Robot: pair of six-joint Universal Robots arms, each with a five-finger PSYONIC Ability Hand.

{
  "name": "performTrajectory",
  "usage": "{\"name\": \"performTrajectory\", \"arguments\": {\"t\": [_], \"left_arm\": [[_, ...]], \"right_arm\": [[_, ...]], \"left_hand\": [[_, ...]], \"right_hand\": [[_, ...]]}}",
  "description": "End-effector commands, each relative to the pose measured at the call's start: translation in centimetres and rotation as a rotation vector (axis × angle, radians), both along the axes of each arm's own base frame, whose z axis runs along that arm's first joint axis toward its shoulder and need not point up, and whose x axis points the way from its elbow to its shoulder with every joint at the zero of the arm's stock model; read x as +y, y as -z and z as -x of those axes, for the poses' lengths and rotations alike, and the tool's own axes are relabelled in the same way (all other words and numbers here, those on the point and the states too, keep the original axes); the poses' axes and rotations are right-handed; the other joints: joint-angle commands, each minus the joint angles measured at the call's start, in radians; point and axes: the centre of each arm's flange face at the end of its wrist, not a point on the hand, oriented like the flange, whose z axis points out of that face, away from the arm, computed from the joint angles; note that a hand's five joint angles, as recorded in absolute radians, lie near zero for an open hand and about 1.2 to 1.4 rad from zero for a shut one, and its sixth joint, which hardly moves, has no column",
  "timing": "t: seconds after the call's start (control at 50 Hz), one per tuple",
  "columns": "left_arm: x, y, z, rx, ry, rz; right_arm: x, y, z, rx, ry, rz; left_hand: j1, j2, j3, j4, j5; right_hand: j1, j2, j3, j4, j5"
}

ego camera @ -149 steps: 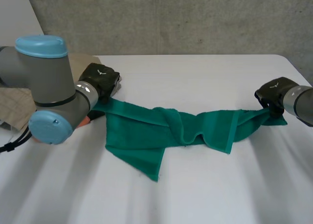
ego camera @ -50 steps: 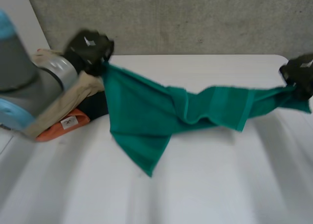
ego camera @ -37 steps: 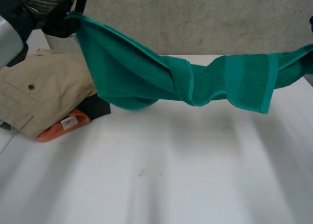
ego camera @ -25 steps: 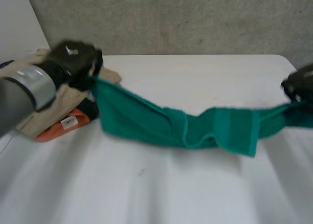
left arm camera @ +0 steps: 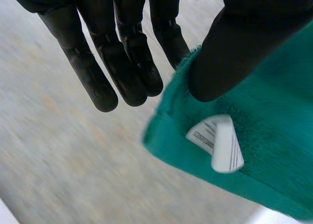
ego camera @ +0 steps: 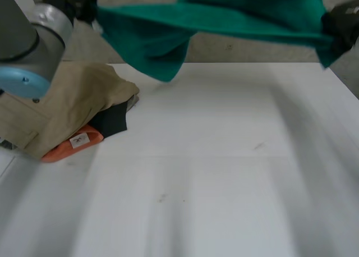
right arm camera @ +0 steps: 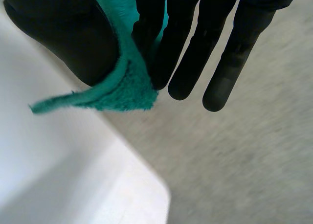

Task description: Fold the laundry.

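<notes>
Green towel hanging stretched high above the white desk, left hand pinching one corner (thumb against fingers) by its white label, right hand pinching the opposite end, clothes pile lying at the desk's left edge

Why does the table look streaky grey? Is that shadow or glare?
Head view: soft grey shade on the table under the raised towel, likely its shadow; paler bands nearer the camera, no hard glare. Right wrist view: table corner bright white.
</notes>
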Motion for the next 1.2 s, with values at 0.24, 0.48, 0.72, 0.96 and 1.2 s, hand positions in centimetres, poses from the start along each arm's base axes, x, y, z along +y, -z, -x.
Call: {"name": "performTrajectory", "arguments": {"t": [0.24, 0.48, 0.72, 0.96, 1.2], "left_arm": [[10.3, 11.9, -1.8, -0.321, 0.055, -0.456], [23.2, 14.1, -6.5, -0.680, 0.106, -0.611], [21.8, 12.2, -5.9, -0.725, 0.134, -0.505], [8.1, 15.1, 0.3, -0.675, 0.097, -0.316], [-0.5, -2.0, 4.1, -0.139, -0.149, 0.473]], "right_arm": [[7.2, 13.6, 1.0, 0.266, -0.088, -0.513], [15.5, 9.6, 5.4, 0.521, -0.071, -0.489], [16.8, 7.5, 5.7, 0.484, -0.157, -0.447], [6.7, 11.2, 3.1, 0.425, -0.016, -0.374], [-0.8, -5.8, -0.7, -0.036, 0.117, 0.649]], "left_hand": [[0.238, 0.196, 0.201, 0.194, 0.243], [0.238, 0.196, 0.201, 0.194, 0.243], [0.238, 0.196, 0.201, 0.194, 0.243], [0.238, 0.196, 0.201, 0.194, 0.243], [0.238, 0.196, 0.201, 0.194, 0.243]], "right_hand": [[0.261, 0.217, 0.204, 0.197, 0.229], [0.261, 0.217, 0.204, 0.197, 0.229], [0.261, 0.217, 0.204, 0.197, 0.229], [0.261, 0.217, 0.204, 0.197, 0.229], [0.261, 0.217, 0.204, 0.197, 0.229]]}}
